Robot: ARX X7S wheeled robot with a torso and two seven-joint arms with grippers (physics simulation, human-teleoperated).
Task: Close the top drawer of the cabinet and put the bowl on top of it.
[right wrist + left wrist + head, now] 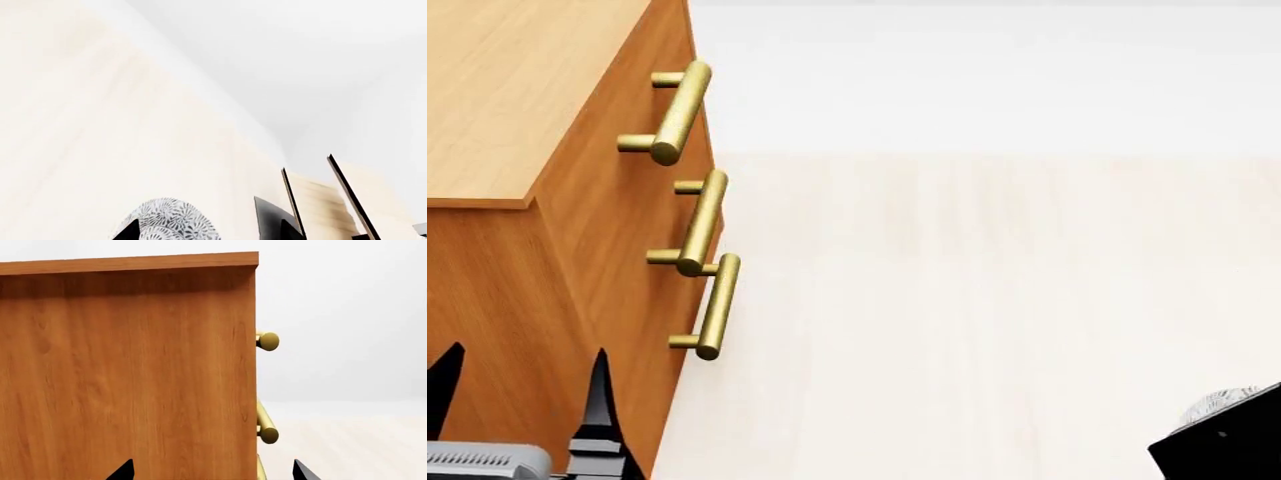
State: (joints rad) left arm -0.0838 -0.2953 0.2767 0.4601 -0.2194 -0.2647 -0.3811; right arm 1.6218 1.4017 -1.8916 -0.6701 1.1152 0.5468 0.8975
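Cabinet (507, 110) fills the left of the head view, its flat top ending in a near edge and a right edge, below which the drawer fronts face right. Three brass handles stick out from that face into the open room; the top drawer (689, 100) carries the farthest, highest one (678, 100), and its front looks level with the two lower fronts, with no gap visible. To the right of the cabinet a pale wood-grain floor (988, 300) runs wide and bare to a white wall.

The left gripper (521, 385) sits at the near left, close against the cabinet's near side panel, its two dark fingertips spread apart with nothing between them. The left wrist view looks straight at that side panel (127, 375), with the handle ends (268, 341) jutting past its edge.

The right gripper (207, 232) shows two dark tips set apart, low over the bowl (172, 220); whether they touch it I cannot tell. The patterned bowl sits on the floor, well right of the cabinet. Beyond it stands a slanted pale rack (333, 205) with dark edges.
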